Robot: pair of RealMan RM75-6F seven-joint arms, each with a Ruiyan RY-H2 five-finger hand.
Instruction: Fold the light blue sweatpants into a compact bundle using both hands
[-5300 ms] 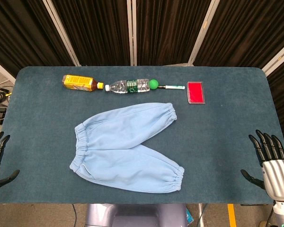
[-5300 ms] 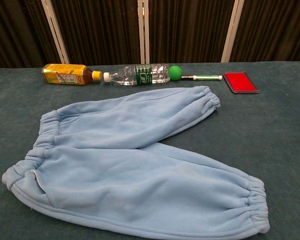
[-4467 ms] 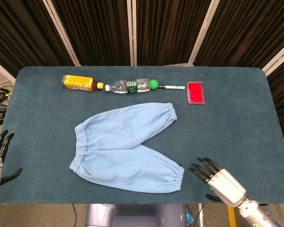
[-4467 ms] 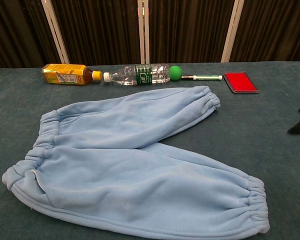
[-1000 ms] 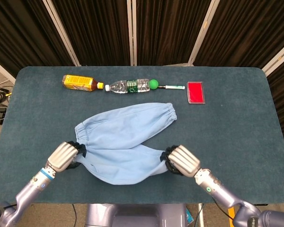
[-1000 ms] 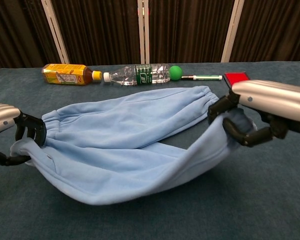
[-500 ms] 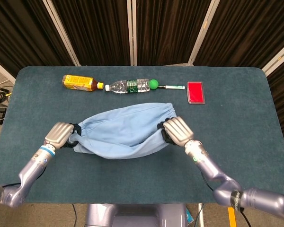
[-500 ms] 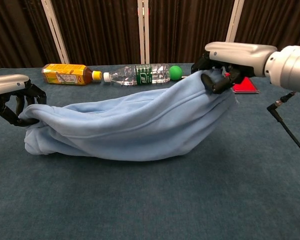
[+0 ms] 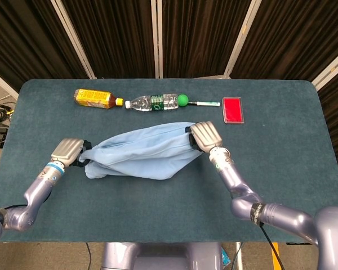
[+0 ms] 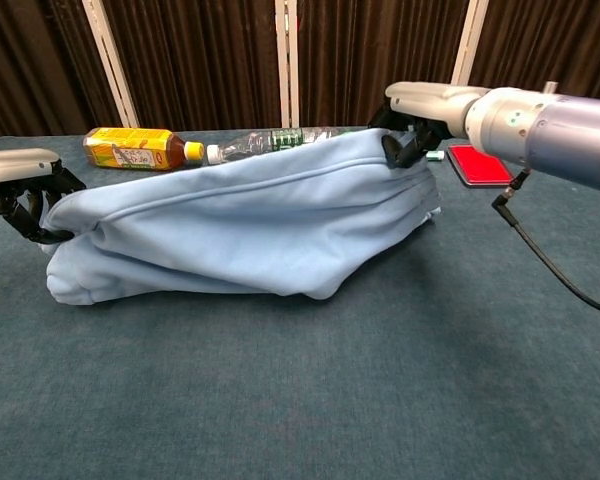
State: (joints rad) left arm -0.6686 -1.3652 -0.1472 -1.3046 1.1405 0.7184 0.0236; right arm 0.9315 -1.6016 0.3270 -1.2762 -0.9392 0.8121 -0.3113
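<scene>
The light blue sweatpants (image 9: 141, 151) (image 10: 230, 225) hang stretched between my two hands over the middle of the table, one leg drawn over the other, the lower edge sagging onto the cloth. My left hand (image 9: 67, 151) (image 10: 18, 180) grips the waistband end at the left. My right hand (image 9: 204, 135) (image 10: 420, 110) grips the cuff end at the right, raised above the other leg's cuff. The pants' far leg lies mostly hidden under the lifted one.
Along the table's far edge lie an amber tea bottle (image 9: 94, 98) (image 10: 138, 148), a clear water bottle (image 9: 154, 103), a green ball (image 9: 182, 100), a marker (image 9: 205, 103) and a red flat case (image 9: 233, 109) (image 10: 482, 164). The table (image 9: 281, 169) is covered in dark teal cloth.
Both hands took hold of the near leg's two ends, lifted it and carried it away from me over the far leg. In the last half second both moved further back.
</scene>
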